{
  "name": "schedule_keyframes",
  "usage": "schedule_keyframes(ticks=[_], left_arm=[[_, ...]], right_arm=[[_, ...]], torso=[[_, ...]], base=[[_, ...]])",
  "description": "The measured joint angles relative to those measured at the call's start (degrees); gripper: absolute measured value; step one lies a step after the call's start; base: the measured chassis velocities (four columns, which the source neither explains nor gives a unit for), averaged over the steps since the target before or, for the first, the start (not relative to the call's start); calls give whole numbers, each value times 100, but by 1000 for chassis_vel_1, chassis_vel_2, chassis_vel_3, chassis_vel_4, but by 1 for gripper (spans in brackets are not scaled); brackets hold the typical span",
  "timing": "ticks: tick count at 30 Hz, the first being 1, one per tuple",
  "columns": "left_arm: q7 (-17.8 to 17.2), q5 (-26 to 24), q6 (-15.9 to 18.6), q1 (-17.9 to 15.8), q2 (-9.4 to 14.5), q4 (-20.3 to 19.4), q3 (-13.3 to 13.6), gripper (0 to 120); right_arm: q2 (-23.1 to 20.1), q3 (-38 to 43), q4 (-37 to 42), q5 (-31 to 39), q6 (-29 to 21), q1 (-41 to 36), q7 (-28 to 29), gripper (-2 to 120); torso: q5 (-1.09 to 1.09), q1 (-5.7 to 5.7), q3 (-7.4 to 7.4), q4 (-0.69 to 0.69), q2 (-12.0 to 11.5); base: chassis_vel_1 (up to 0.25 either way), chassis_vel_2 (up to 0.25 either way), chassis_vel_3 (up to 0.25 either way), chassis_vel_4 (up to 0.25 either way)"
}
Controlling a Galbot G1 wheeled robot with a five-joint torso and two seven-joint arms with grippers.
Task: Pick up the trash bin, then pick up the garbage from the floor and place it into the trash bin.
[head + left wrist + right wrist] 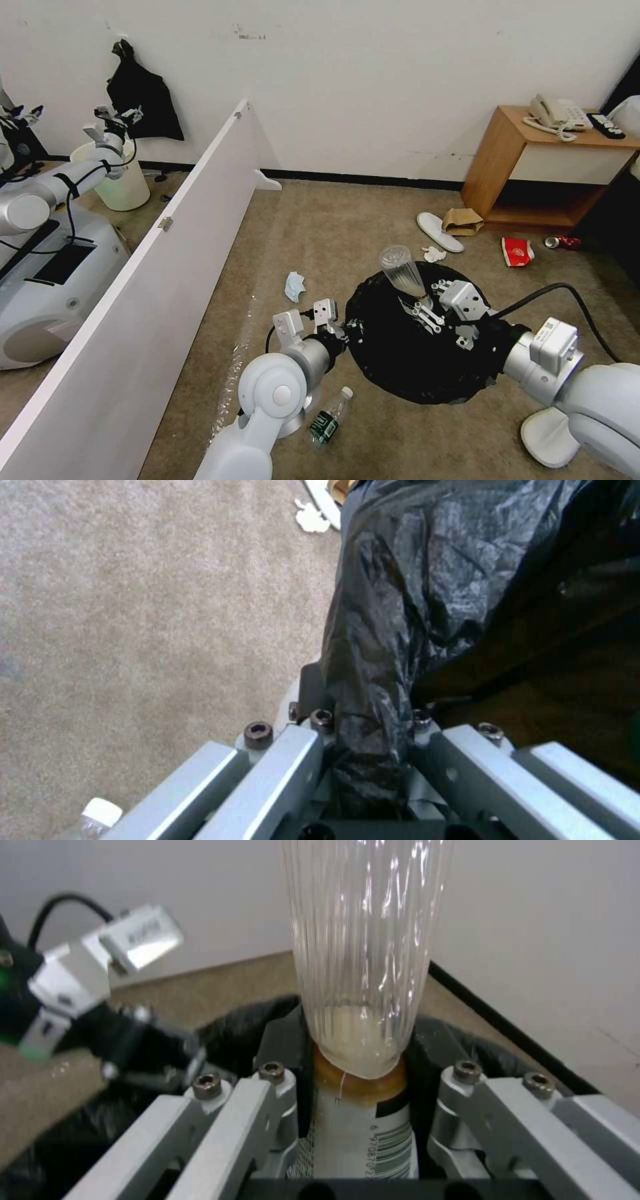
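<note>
Trash bin (pixel 407 360), black-lined, held off the floor: left gripper (pixel 337 327) pinches its bag-covered rim. Directly above the bin's opening, the right gripper (pixel 427 310) clamps a clear bottle (pixel 402 270) upside down, base uppermost. Step in hand, by judgement: depositing garbage; next move calls for spreading the right gripper's fingers over the opening. Right wrist view alone shows the bottle's label and barcode; left wrist view, the pinched bag fold (pixel 373 715)

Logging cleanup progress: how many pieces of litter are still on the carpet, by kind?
Bottles: 1
Tissues: 2, light-blue and white
Slippers: 2
Paper bags: 1
Red cups: 1
Red cans: 1
Total: 8
</note>
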Motion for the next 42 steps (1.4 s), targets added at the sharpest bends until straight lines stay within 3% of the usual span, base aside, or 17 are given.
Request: schedule_keyframes(ticks=[7, 13, 15, 17, 25, 29, 42], left_arm=[[0, -24, -13, 29, -1, -48, -30, 2], [0, -23, -25, 59, -45, -66, -24, 2], [0, -24, -29, 61, -51, -80, -26, 2], [0, -26, -30, 62, -51, -82, -27, 2], [7, -42, -34, 111, -39, -112, -56, 2], [10, -33, -34, 132, -42, -112, -60, 2], [22, 4, -35, 150, -76, -45, -101, 2]], right_arm=[[68, -19, -91, -162, 42, -169, -42, 25], [125, -76, -175, -224, 55, -186, -62, 42], [149, -143, -205, -232, 55, -128, -59, 54], [153, -161, -208, -232, 55, -114, -57, 57], [198, -319, -260, -268, 44, 5, -44, 89], [198, -324, -261, -264, 39, 21, -39, 99], [193, -215, -134, -214, 35, -31, -34, 100]], torso=[[0, 0, 0, 2, 0], [0, 0, 0, 1, 0], [0, 0, 0, 1, 0], [0, 0, 0, 2, 0], [-1, 0, 0, 1, 0], [0, 0, 0, 2, 0], [0, 0, 0, 1, 0]], base=[[0, 0, 0, 0], [0, 0, 0, 0], [0, 0, 0, 0], [0, 0, 0, 0], [0, 0, 0, 0], [0, 0, 0, 0], [0, 0, 0, 0]])
